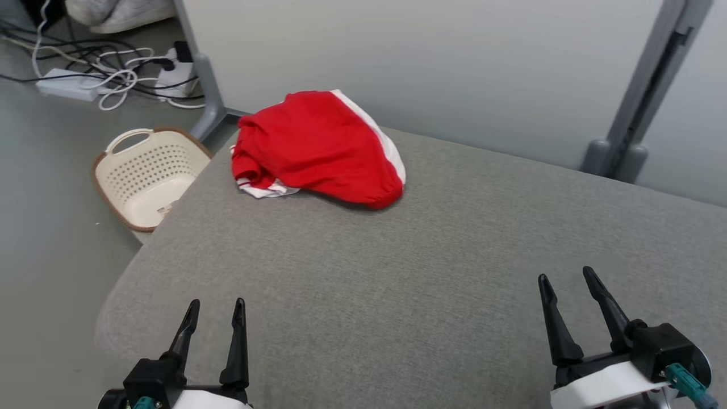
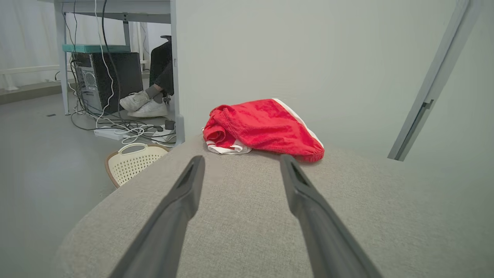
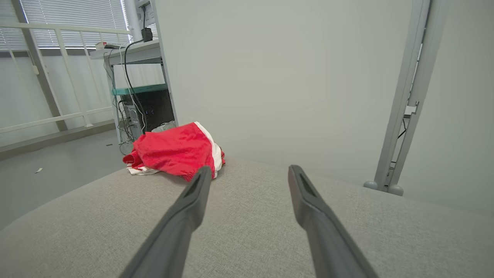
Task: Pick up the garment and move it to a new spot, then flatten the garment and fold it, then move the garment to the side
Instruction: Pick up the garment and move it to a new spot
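Your garment (image 1: 318,147) lies crumpled at the far left corner of the grey table (image 1: 397,295), close to the wall, with a basket (image 1: 149,176) on the floor beside that corner. It is red cloth with white trim and looks light, soft and limp, so expect it to sag and drag. Pinch a raised fold or the near hem. The left jaws and the right jaws stand apart, empty, well short of it. No label or writing can be read.

Bright even light, soft shadows, sharp
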